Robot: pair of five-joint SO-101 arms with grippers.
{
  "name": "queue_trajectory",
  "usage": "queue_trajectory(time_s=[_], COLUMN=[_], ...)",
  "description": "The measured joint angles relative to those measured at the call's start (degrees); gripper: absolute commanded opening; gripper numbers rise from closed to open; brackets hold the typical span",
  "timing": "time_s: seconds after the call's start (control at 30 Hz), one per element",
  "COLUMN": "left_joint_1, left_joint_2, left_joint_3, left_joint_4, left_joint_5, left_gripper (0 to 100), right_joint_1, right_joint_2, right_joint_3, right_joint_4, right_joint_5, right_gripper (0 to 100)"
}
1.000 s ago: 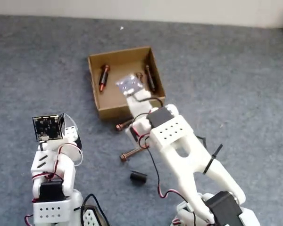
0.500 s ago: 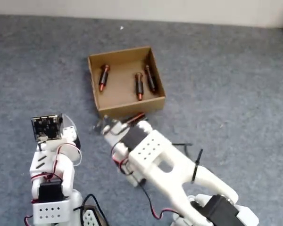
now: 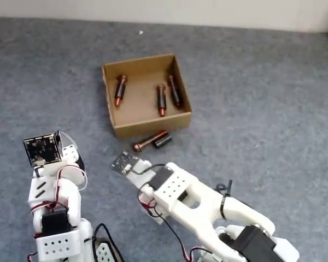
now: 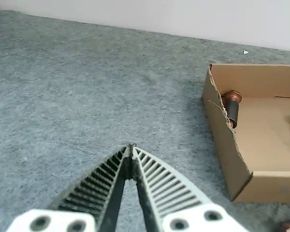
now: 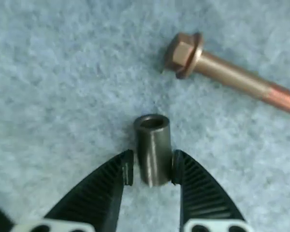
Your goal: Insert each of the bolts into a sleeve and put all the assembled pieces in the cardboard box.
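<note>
Dark sleeve (image 5: pixel 153 140) straddled by right end effector (image 5: pixel 152 169); copper bolt (image 5: pixel 232 77) near.

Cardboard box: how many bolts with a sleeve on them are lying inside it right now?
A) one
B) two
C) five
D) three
D: the high view shows three sleeved bolts lying on the floor of the cardboard box, one on its own near a side wall and two close together near the opposite wall.

Left jaws closed, right jaws parted
</note>
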Motion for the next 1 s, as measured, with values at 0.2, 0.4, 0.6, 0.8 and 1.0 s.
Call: queue_trajectory(time_s=[0.2,0.4,0.6,0.8,1.0], left_joint_1=[0.0,0.0,0.0,5.0,14.0], left_joint_2=[0.0,0.0,0.0,0.0,0.0], left_joint_3=[0.0,0.1,0.1,0.1,0.1], left_joint_4=[-0.2,-0.2,-0.2,-0.2,6.0], left_joint_5=[0.0,0.0,0.0,0.0,0.0], left_gripper=[1,1,1,1,1], right_joint_1=[2.0,4.1,8.4,16.6,26.1], right_joint_2=[-1.2,-1.3,-7.2,-23.7,-36.8], right_joint_3=[6.8,7.0,6.9,6.9,6.9], right_joint_4=[-8.6,-9.3,-3.0,3.3,4.7], right_joint_5=[2.2,2.3,1.8,-3.2,-7.6], right_gripper=[0.6,0.4,0.5,0.5,0.5])
